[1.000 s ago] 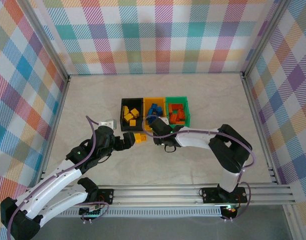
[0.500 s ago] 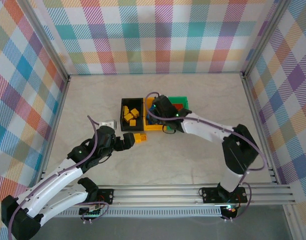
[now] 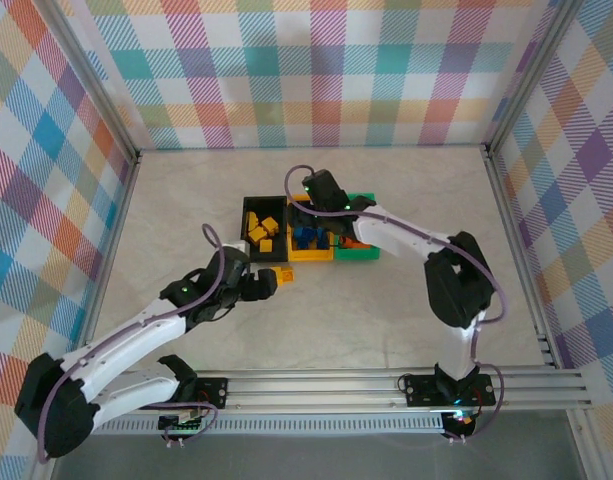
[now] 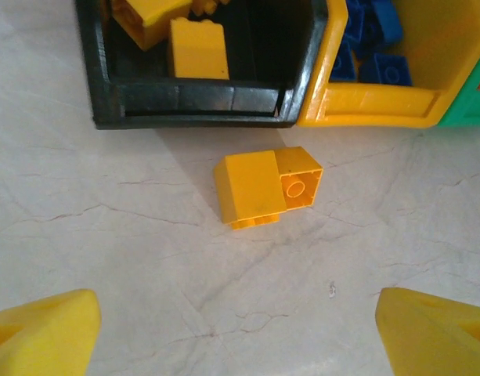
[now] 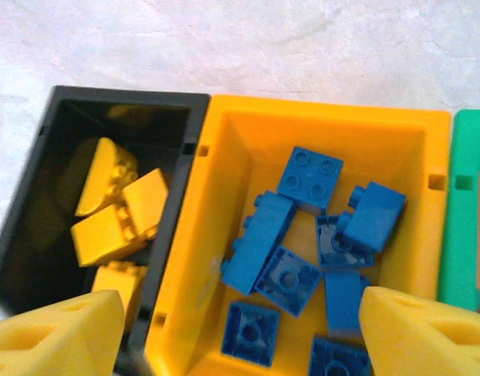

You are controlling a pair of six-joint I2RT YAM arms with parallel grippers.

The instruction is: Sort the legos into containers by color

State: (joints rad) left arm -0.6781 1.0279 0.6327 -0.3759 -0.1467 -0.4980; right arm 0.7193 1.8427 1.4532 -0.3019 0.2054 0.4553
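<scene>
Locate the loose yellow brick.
In the top external view, the yellow brick lies on the table left of centre, just in front of the black bin, ahead of the left gripper.

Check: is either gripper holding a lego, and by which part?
Nothing held. Left gripper open beside the loose yellow lego on the table; right gripper open over the yellow-orange bin.

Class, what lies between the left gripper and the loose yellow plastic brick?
Bare marbled tabletop separates the left gripper from the yellow plastic brick; left wrist view.
</scene>
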